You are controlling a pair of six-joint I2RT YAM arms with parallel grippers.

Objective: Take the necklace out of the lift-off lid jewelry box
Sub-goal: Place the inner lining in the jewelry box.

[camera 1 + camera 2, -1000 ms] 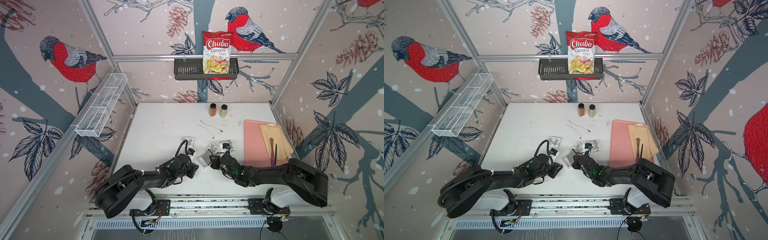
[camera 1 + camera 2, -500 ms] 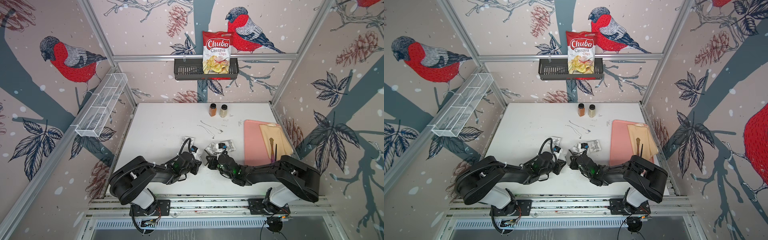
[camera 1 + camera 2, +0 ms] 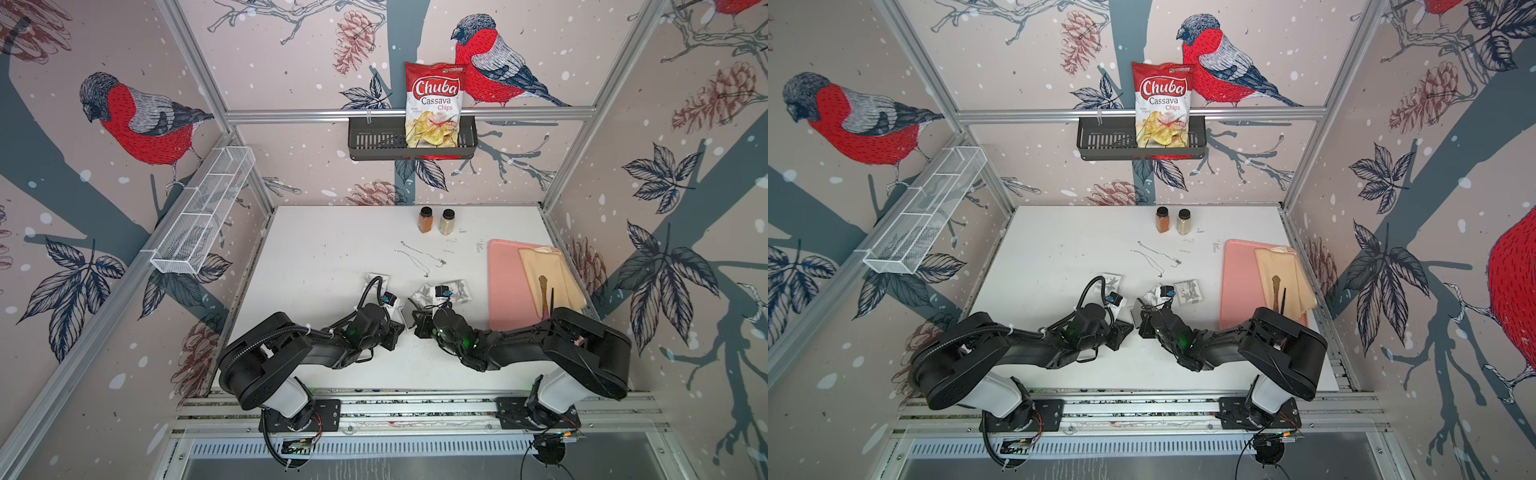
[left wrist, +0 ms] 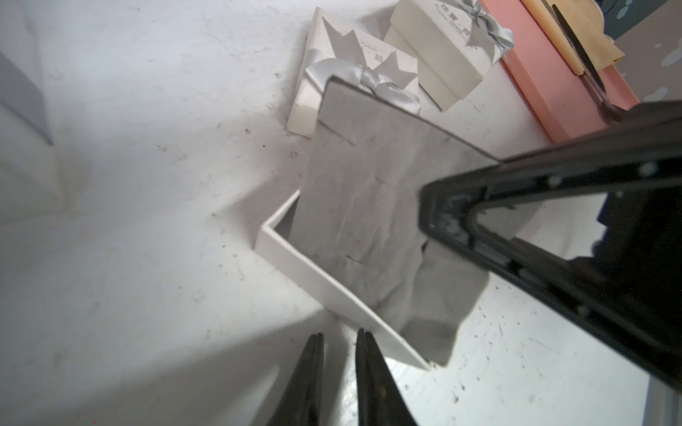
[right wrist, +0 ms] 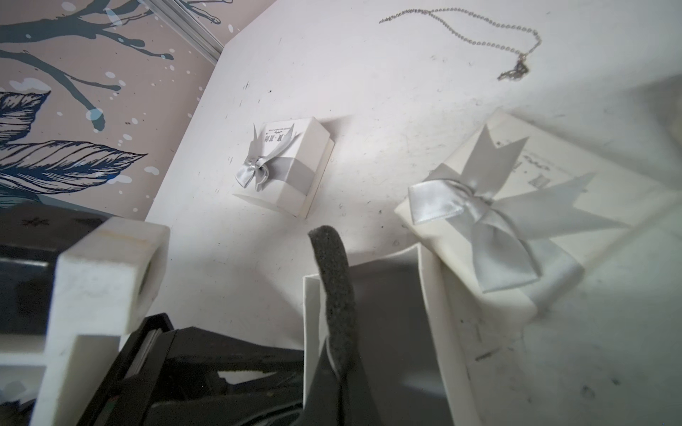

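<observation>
Top views: white box (image 3: 400, 318), open, front-centre of worktop (image 3: 332, 257); thin silver necklaces (image 3: 442, 262) loose beyond it. Left wrist: left end effector (image 4: 337, 333) narrowly parted, empty, beside box wall; grey insert (image 4: 361, 191) tilted up, pinched by right end effector (image 4: 443, 221). Right wrist: bow-tied lid (image 5: 491, 228) against box; one necklace, with pendant, further off on worktop.

Both top views look steeply down from high over the front rail (image 3: 415, 409) onto the desk (image 3: 332, 249), facing the back wall (image 3: 316, 174); each wrist camera hangs close above it. Both wrist views share the open box (image 4: 317, 280) and its grey insert (image 4: 369, 184).
</observation>
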